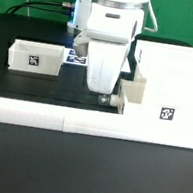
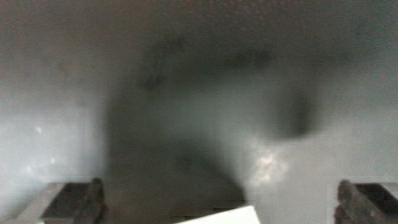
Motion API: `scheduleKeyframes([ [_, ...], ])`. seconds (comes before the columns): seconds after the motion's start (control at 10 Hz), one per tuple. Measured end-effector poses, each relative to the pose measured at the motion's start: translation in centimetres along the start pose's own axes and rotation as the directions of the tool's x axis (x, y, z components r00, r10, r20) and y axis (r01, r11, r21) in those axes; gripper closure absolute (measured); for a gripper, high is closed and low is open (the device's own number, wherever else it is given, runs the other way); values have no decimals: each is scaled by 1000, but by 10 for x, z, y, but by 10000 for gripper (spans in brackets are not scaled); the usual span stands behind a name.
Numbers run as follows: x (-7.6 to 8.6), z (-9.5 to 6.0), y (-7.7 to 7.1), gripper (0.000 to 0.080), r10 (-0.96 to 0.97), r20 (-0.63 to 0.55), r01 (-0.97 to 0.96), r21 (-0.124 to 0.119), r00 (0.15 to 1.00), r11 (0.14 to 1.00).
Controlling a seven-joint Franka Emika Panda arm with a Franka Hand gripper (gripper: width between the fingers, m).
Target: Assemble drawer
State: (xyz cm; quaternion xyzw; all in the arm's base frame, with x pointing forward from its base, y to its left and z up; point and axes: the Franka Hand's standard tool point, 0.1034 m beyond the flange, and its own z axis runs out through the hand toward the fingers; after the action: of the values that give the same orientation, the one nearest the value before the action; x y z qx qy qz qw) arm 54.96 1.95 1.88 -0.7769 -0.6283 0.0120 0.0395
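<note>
The drawer's tall white shell stands at the exterior view's right, with a tag on its front. One small white tray sticks out of the shell's left side. The other tray, with a tag, lies at the exterior view's left. My gripper is low over the table, just left of the tray in the shell. In the wrist view my gripper is open, with its fingers wide apart. A white corner shows between them, touching neither. The rest of that view is a blurred grey surface in shadow.
A long low white border wall runs along the table's front. The marker board lies behind my arm, mostly hidden by it. The black table top shows between the left tray and my gripper.
</note>
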Motion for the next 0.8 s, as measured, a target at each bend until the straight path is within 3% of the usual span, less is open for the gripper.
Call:
scheduleKeyframes([
  [0.6, 5, 1, 0, 150, -15, 2, 15, 10, 1000, 1000],
  [0.8, 7, 4, -3, 150, -50, 4, 50, 30, 999, 998],
])
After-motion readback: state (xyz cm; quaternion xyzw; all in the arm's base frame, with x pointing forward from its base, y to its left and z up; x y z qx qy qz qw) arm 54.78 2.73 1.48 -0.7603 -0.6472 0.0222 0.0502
